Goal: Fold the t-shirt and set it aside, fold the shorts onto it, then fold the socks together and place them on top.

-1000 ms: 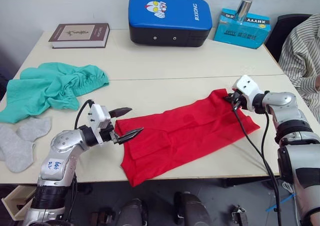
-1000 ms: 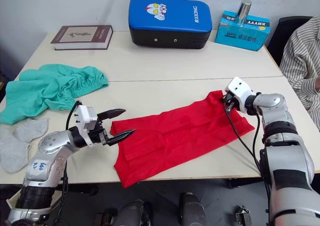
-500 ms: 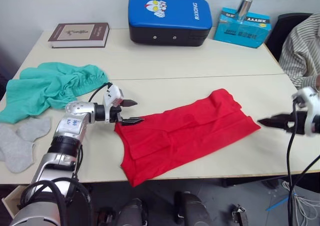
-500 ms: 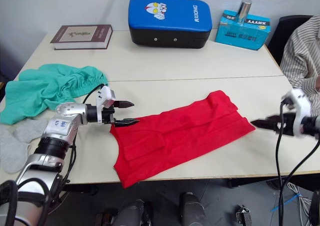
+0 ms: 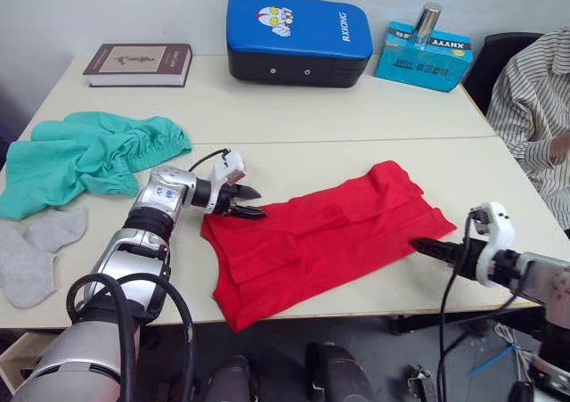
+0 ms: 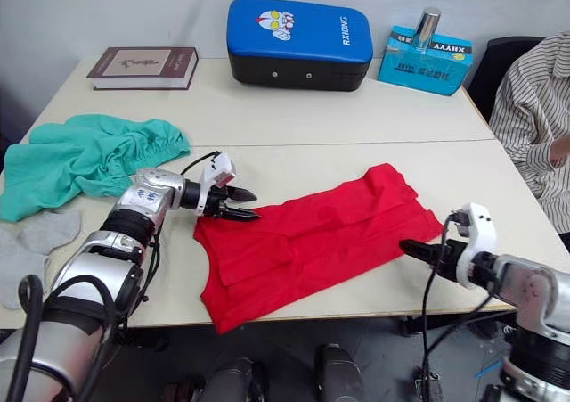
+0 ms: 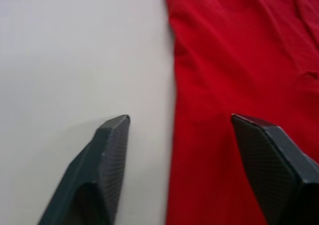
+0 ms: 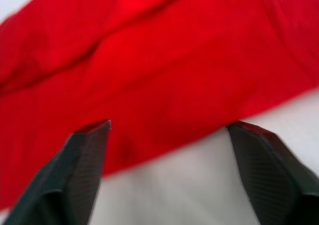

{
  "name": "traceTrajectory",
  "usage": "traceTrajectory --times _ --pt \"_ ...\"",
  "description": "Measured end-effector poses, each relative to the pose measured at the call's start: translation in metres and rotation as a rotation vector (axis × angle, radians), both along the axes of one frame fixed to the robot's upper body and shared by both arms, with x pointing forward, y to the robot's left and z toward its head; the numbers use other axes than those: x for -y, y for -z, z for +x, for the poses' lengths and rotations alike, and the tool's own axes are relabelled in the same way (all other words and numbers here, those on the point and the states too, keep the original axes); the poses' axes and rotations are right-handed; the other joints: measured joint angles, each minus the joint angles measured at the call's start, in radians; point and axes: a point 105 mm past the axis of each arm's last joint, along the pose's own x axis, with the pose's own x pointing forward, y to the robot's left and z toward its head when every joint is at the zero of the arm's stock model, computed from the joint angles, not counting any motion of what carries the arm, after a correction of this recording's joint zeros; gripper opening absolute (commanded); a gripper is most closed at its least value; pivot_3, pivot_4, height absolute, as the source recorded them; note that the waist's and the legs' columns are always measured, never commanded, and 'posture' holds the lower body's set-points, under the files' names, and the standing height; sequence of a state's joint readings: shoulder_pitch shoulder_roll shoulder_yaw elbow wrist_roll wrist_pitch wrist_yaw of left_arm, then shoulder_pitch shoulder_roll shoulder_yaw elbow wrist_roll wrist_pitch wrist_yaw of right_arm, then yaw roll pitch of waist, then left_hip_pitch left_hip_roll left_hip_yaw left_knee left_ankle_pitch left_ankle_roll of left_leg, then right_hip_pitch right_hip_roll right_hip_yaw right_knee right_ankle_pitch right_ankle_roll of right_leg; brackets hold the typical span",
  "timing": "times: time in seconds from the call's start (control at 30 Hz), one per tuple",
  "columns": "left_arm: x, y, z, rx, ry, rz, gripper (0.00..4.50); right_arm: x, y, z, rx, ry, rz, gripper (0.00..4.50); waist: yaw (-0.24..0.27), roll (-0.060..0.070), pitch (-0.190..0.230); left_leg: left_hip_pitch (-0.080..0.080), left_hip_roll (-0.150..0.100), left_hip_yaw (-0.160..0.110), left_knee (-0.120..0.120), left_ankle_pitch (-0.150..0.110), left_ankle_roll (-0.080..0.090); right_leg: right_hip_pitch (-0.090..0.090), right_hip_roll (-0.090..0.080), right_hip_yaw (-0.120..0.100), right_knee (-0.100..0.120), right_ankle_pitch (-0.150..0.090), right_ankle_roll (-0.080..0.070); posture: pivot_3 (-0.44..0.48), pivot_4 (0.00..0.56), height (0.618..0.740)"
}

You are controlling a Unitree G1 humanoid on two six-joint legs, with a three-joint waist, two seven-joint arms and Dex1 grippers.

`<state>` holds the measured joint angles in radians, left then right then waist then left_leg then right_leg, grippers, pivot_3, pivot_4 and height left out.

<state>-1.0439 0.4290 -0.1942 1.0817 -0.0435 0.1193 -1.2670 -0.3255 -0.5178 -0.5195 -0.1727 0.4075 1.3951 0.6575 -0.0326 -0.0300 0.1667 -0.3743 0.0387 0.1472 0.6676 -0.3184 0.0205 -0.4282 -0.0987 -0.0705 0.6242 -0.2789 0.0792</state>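
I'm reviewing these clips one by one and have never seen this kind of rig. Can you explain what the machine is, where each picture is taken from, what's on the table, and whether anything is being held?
This is a humanoid robot with two arms, each ending in a two-fingered black gripper. Two pictures come from a stereo camera on its head, looking down over the arms. The other two come from cameras on the wrists, looking along each gripper's fingers.

On the table lies a red t-shirt, flattened out. The left gripper is open at the shirt's far left corner; the right gripper is open at its right edge. Neither holds anything.

To the left lie crumpled teal shorts and grey socks. At the back are a book, a blue pad and a blue box with a metal can on it. A person in a striped shirt sits at the right.
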Motion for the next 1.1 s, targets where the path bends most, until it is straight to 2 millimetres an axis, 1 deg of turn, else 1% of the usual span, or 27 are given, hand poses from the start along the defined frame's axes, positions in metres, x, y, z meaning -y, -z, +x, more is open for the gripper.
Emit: traceTrajectory --times 0.03,0.1,0.2,0.23,0.27,0.43,0.53,0.63,0.7,0.77,0.83,0.9,0.97,1.03,1.1 --pt "0.000 0.001 -0.002 -0.009 0.010 -0.005 2.03 -0.002 0.001 0.005 0.009 0.001 -0.006 2.50 0.000 0.000 0.000 0.000 0.000 0.000 0.000 0.000 0.000 0.000 0.000 0.000 0.000 0.000 0.000 0.000 0.150 0.740" --pt "-0.001 0.003 -0.004 -0.024 0.009 -0.019 1.35 -0.004 0.002 0.012 0.022 -0.001 -0.021 1.72 0.000 0.000 0.000 0.000 0.000 0.000 -0.001 0.000 0.000 0.000 0.000 0.000 0.000 0.000 -0.001 0.000 0.150 0.740" --pt "-0.004 0.007 -0.007 -0.040 0.000 -0.047 0.48 -0.006 0.004 0.021 0.046 -0.005 -0.038 0.74 -0.002 0.000 0.000 0.000 0.001 0.001 -0.001 0.000 0.000 0.000 0.000 0.000 0.000 0.000 0.000 0.000 0.150 0.740" --pt "-0.005 0.009 -0.009 -0.048 -0.005 -0.064 0.09 -0.008 0.005 0.024 0.055 -0.013 -0.044 0.28 -0.002 0.000 0.000 0.000 0.001 0.001 -0.001 0.000 0.000 0.000 0.000 0.001 0.000 0.000 0.000 0.000 0.150 0.740" --pt "-0.006 0.010 -0.010 -0.060 -0.019 -0.087 0.00 -0.010 0.005 0.027 0.064 -0.023 -0.050 0.02 -0.003 0.000 0.000 0.000 0.001 0.001 -0.001 0.000 0.000 0.000 0.001 0.001 0.001 0.000 0.000 0.000 0.150 0.740" --pt "-0.012 0.013 -0.017 -0.065 -0.106 -0.189 0.00 -0.020 -0.001 0.046 0.129 -0.104 -0.121 0.02 -0.010 0.001 0.001 0.001 0.001 0.001 -0.001 0.000 0.000 0.000 0.001 0.002 0.002 0.000 0.000 0.000 0.150 0.740" --pt "-0.022 0.013 -0.025 -0.035 -0.218 -0.250 0.00 -0.029 -0.007 0.064 0.183 -0.161 -0.201 0.02 -0.020 0.003 0.002 0.000 0.001 0.001 -0.001 0.000 -0.001 -0.001 0.000 0.006 0.004 0.000 0.000 0.000 0.150 0.740" --pt "-0.035 0.014 -0.035 0.015 -0.385 -0.302 0.00 -0.039 -0.018 0.085 0.249 -0.194 -0.276 0.02 -0.025 0.006 0.003 0.001 0.002 0.002 -0.002 0.001 -0.001 -0.001 0.000 0.010 0.004 0.000 0.000 0.000 0.150 0.740" --pt "-0.047 0.013 -0.042 0.061 -0.560 -0.351 0.00 -0.055 -0.029 0.102 0.301 -0.224 -0.309 0.02 -0.026 0.007 0.004 0.000 0.002 0.001 -0.002 0.001 -0.002 -0.001 0.001 0.011 0.004 0.000 0.000 0.000 0.150 0.740" --pt "-0.053 0.013 -0.051 0.081 -0.704 -0.401 0.00 -0.069 -0.037 0.116 0.347 -0.242 -0.333 0.02 -0.022 0.007 0.005 0.000 0.002 0.001 -0.002 0.001 -0.002 -0.001 0.001 0.012 0.004 0.000 0.000 0.000 0.150 0.740" --pt "-0.057 0.012 -0.066 0.096 -0.821 -0.420 0.00 -0.086 -0.042 0.129 0.377 -0.255 -0.352 0.02 -0.021 0.007 0.005 0.000 0.002 0.001 -0.002 0.001 -0.002 -0.001 0.000 0.012 0.003 0.000 0.000 0.000 0.150 0.740" --pt "-0.056 0.010 -0.083 0.104 -0.868 -0.414 0.00 -0.096 -0.042 0.139 0.387 -0.261 -0.392 0.02 -0.017 0.008 0.005 0.000 0.002 0.001 -0.002 0.001 -0.002 -0.001 0.000 0.012 0.003 0.000 0.000 0.000 0.150 0.740" --pt "-0.049 0.011 -0.103 0.102 -0.850 -0.382 0.00 -0.103 -0.040 0.147 0.384 -0.262 -0.433 0.02 -0.013 0.008 0.005 0.000 0.001 0.001 -0.002 0.001 -0.002 0.000 0.000 0.012 0.002 0.000 0.000 0.000 0.150 0.740" --pt "-0.042 0.011 -0.113 0.097 -0.816 -0.356 0.00 -0.106 -0.038 0.152 0.371 -0.265 -0.449 0.02 -0.007 0.008 0.005 0.000 0.001 0.001 -0.002 0.001 -0.002 -0.001 0.000 0.012 0.002 0.000 -0.001 0.000 0.150 0.740" --pt "-0.040 0.008 -0.116 0.098 -0.807 -0.344 0.00 -0.109 -0.038 0.155 0.367 -0.268 -0.448 0.02 -0.005 0.008 0.005 0.000 0.001 0.001 -0.001 0.001 -0.002 -0.001 0.000 0.012 0.000 0.000 -0.001 0.000 0.150 0.740"
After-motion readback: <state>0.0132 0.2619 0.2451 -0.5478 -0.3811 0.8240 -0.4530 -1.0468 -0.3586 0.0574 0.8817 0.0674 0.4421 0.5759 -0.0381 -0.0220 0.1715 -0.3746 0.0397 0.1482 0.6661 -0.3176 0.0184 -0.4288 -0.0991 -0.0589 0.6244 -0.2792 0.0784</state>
